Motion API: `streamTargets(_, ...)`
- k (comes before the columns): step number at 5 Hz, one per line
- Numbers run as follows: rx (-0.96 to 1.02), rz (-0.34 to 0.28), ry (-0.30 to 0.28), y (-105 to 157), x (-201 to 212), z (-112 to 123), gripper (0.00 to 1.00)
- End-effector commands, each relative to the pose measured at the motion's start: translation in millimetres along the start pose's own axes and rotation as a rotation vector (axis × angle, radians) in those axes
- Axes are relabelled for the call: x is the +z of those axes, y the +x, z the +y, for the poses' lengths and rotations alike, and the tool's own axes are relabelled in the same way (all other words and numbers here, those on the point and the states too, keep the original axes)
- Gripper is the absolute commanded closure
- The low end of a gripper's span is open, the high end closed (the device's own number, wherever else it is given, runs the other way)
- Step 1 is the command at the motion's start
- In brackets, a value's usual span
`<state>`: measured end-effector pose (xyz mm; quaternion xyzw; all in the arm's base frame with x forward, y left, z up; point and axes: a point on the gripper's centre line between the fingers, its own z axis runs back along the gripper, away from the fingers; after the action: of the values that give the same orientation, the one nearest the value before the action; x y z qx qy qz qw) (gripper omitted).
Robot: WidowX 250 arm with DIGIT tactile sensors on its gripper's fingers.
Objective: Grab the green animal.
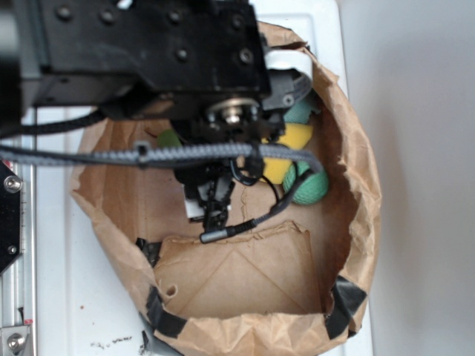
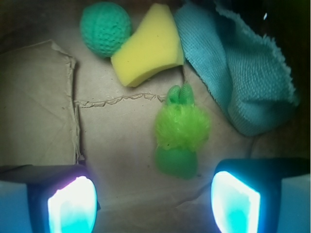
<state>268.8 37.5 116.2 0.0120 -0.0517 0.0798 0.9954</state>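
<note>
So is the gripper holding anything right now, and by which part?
Nothing. The gripper is open, its fingers apart, and the green animal lies untouched on the paper ahead of them.

Our gripper (image 2: pixel 153 204), seen from the wrist.
We hold both jaws spread wide apart, fingertips (image 2: pixel 73 204) glowing, nothing clasped between them.
</note>
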Motion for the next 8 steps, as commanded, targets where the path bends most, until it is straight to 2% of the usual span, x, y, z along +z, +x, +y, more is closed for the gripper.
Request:
streamTargets(1, -0.005, -0.044, 0.000, 7, 11, -1, 0.00)
streamTargets(2, -0.005, -0.044, 0.000, 7, 11, -1, 0.00)
streamTargets(3, -0.092, -0.084, -0.014, -10, -9, -5, 0.00)
streamTargets(5, -0.119, -0.156, 0.086, -14, -52, -14, 0.00)
streamTargets(6, -0.104, -0.173, 0.107, -7, -60, -13, 0.00)
streamTargets(7, -0.080, -0.162, 0.104, 7, -66, -9, 0.00)
streamTargets(8, -0.050, -0.166, 0.160, 21, -78, -10, 0.00)
